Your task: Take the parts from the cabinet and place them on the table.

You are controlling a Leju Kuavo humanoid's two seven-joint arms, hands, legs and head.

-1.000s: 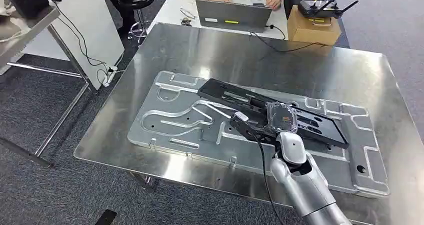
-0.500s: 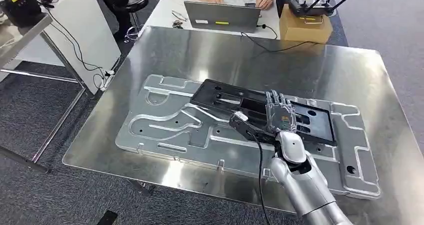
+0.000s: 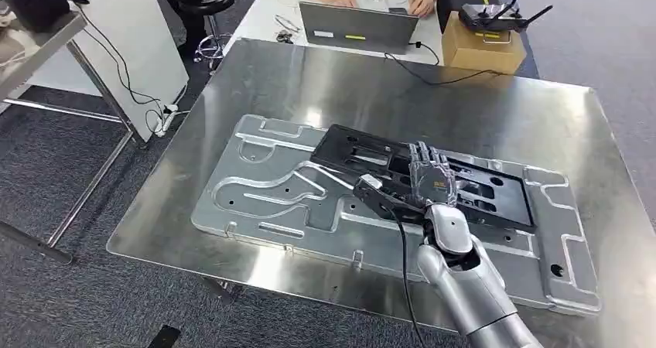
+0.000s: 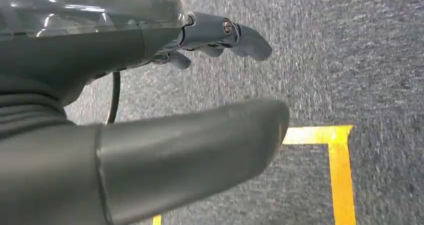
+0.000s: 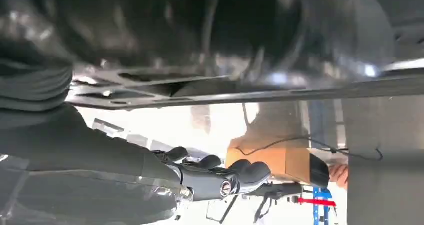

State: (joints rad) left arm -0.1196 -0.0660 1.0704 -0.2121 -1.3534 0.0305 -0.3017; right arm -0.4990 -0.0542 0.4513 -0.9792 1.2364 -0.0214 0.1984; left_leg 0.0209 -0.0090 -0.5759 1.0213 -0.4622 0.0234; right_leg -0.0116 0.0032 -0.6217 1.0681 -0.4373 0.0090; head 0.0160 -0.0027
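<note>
1. on the steel table (image 3: pixel 495 108), head view: one large silver plate (image 3: pixel 263 193) with routed grooves, lying flat; counted as delivered.
2. atop that plate, toward its right half: one black part (image 3: pixel 503 197), a flat frame with cut-outs, lying at a slight angle across the silver plate; appears to rest on it.
3. right hand (image 3: pixel 430 176): over the middle of the black part, fingers (image 3: pixel 425 161) straight and spread, palm down. nothing is pinched in them; whether they touch the part or float just above it cannot be told. judged to be at release, placement all but done.
4. right wrist view: fingers (image 5: pixel 235 177) extended, the dark upper face of the part (image 5: pixel 210 90) close by, no grasp seen.
5. left hand (image 4: pixel 165 85): hanging over grey carpet (image 4: pixel 350 45) with yellow floor tape (image 4: pixel 335 155); thumb and fingers apart, holding nothing.
6. far end, beyond the table: laptop (image 3: pixel 357 25), cardboard box (image 3: pixel 483 48), a seated person's hands (image 3: pixel 421 1).
7. outstanding: cabinet stock unknown; further parts may remain to fetch.
</note>
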